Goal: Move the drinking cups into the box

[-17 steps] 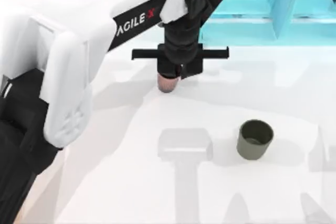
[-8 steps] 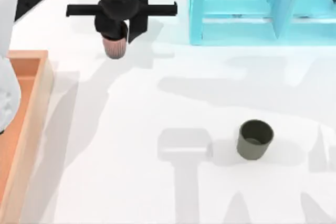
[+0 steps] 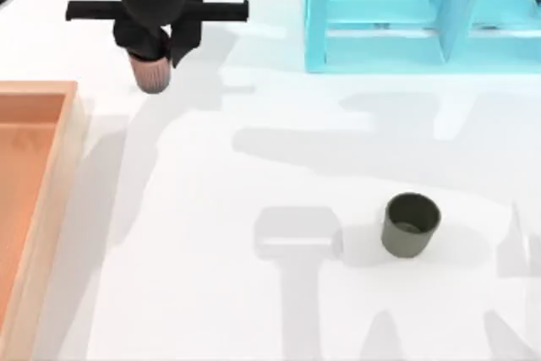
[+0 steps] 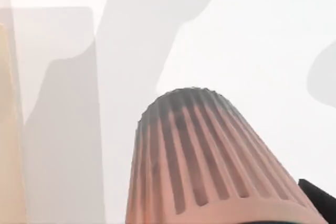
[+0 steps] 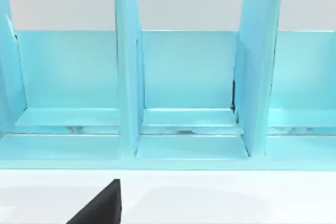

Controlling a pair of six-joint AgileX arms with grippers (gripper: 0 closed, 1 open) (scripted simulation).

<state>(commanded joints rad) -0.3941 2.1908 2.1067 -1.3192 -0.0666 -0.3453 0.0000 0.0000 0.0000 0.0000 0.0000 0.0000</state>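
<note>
Top view: the box [image 3: 34,200], cut off at the left edge; the cyan shelf [image 3: 423,14] upper right; the left gripper [image 3: 156,52] upper left clenching the ribbed tumbler [image 3: 152,75], whose ribs show in the left wrist view; the olive-grey cup [image 3: 411,224] lower right.

Left gripper [image 3: 152,46] covers the upper part of the copper tumbler [image 3: 153,76]; its rim is hidden. Box [image 3: 52,183] is cut off by the top view's left edge. Cyan shelf [image 3: 406,14] runs past top and right edges.
</note>
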